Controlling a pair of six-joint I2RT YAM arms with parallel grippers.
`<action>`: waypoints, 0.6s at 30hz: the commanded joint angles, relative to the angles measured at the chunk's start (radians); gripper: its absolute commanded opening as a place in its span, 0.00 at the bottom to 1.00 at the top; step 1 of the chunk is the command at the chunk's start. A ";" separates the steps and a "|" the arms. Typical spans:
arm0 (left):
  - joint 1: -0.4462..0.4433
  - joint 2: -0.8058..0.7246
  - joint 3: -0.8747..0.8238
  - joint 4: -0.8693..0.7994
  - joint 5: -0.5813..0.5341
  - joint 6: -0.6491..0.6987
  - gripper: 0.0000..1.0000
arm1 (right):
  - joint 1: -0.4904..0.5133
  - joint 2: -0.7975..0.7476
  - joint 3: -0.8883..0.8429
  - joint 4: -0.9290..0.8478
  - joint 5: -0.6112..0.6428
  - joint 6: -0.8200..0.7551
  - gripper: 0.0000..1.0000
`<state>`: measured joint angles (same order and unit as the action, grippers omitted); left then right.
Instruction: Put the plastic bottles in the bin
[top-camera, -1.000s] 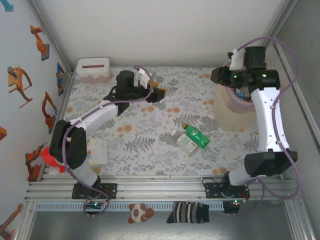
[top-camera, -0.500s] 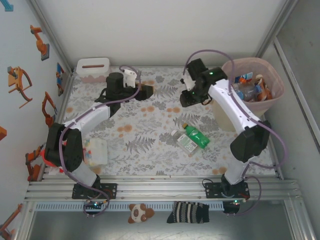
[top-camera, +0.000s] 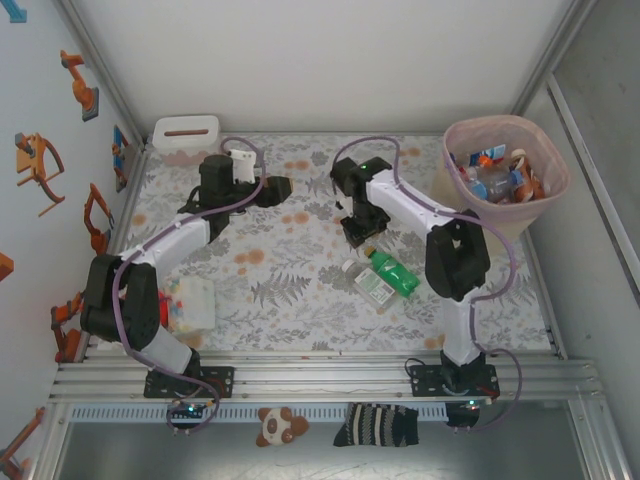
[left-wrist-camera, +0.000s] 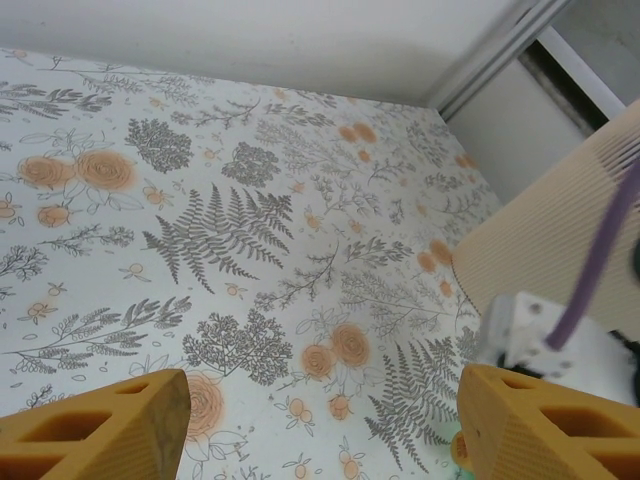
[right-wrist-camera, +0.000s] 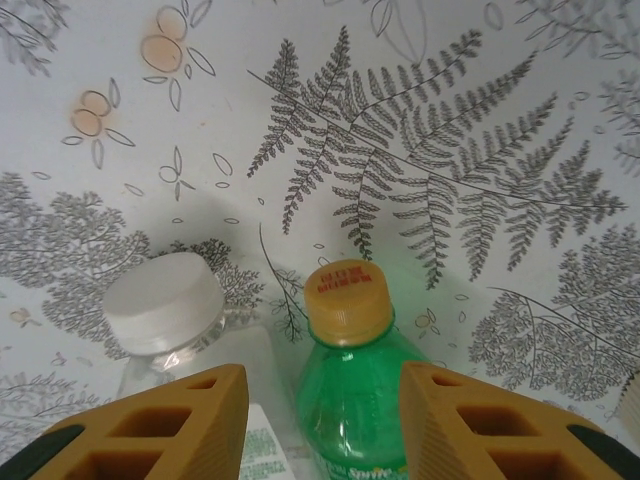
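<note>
two plastic bottles lie on their sides near the middle of the desk (top-camera: 290, 300), on a flat cover printed with grey ferns and orange flowers. the green bottle (top-camera: 394, 273) is smooth, translucent and round-bodied, with a ridged yellow-orange cap. the clear bottle (top-camera: 366, 284) lies just beside it on its left, see-through, with a plain white cap and a pale printed label. the two run roughly parallel on a diagonal, caps toward the far left and bases toward the near right.

the right tool (top-camera: 364, 238) hangs just over the cap end of the pair. its chunky orange fingers (right-wrist-camera: 150, 430), cut with angular hollows, stand apart on either side of the green bottle's shoulder and are not closed on it. the left tool (top-camera: 280, 187) is well apart, over bare cover toward the far left, fingers spread wide with nothing between them.

the bin (top-camera: 548, 195) stands in the far right corner of the desk. it is tall and rounded-square, its beige wall finely ribbed, with a thin translucent pink liner folded over the rim. inside sits a jumble of more bottles (top-camera: 495, 178), clear plastic with blue caps and red-orange labels; i cannot tell which way each one points.
</note>
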<state>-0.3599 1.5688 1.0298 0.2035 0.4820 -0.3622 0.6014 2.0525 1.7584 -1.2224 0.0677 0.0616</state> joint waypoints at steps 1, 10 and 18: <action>0.006 -0.040 -0.010 0.015 -0.001 -0.017 0.70 | 0.016 0.039 -0.012 -0.011 0.060 -0.008 0.43; 0.007 -0.045 -0.017 0.019 -0.005 -0.024 0.70 | 0.023 0.132 -0.007 -0.014 0.132 -0.009 0.42; 0.008 -0.050 -0.027 0.020 -0.005 -0.026 0.70 | 0.025 0.170 -0.013 -0.014 0.147 -0.011 0.41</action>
<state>-0.3584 1.5547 1.0168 0.2058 0.4786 -0.3744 0.6186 2.2116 1.7512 -1.2228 0.1841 0.0582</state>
